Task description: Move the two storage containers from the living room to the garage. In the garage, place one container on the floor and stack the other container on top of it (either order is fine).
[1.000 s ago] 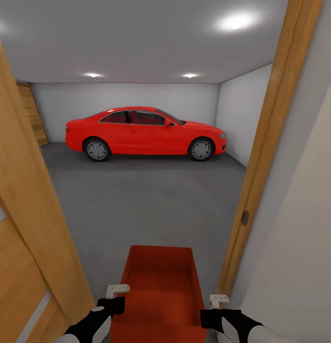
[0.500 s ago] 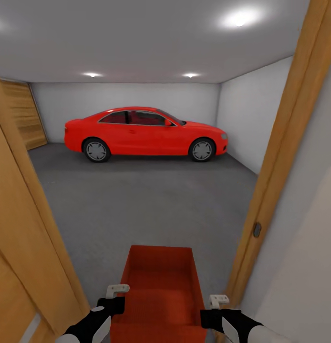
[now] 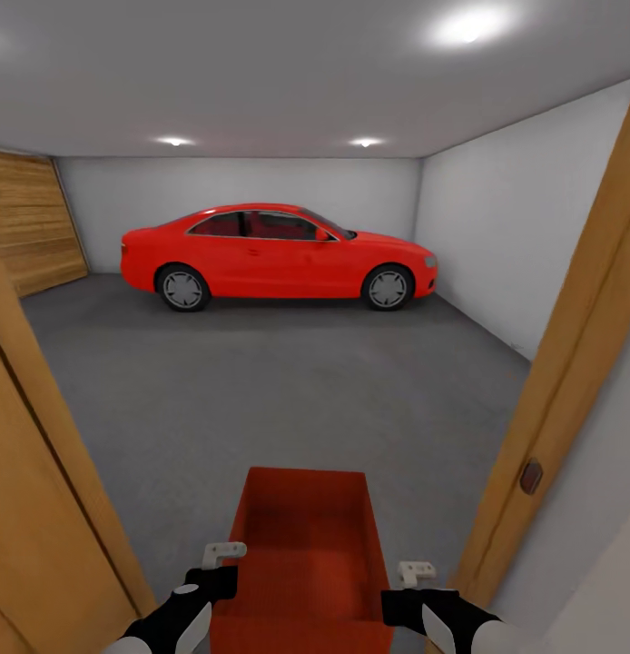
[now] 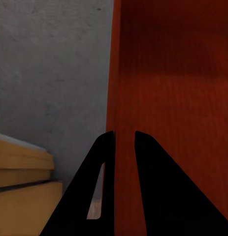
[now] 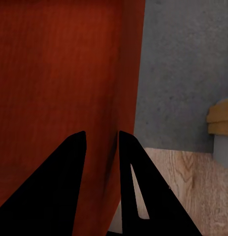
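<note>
Now storage container (image 3: pixel 306 554) at 6 o'clock, carried through doorway; left gripper (image 4: pixel 119 140) and right gripper (image 5: pixel 101 140) each pinch one side wall. Red car (image 3: pixel 277 254) at 12 o'clock on garage floor (image 3: pixel 279 381).

Orange-red ribbed storage container (image 3: pixel 306 554), red car (image 3: pixel 277 254), grey floor (image 3: pixel 288 381)

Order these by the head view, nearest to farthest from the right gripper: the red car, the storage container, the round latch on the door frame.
1. Storage container, clamped by the right gripper.
2. Round latch, right, on the frame.
3. Red car, far across the garage.
</note>
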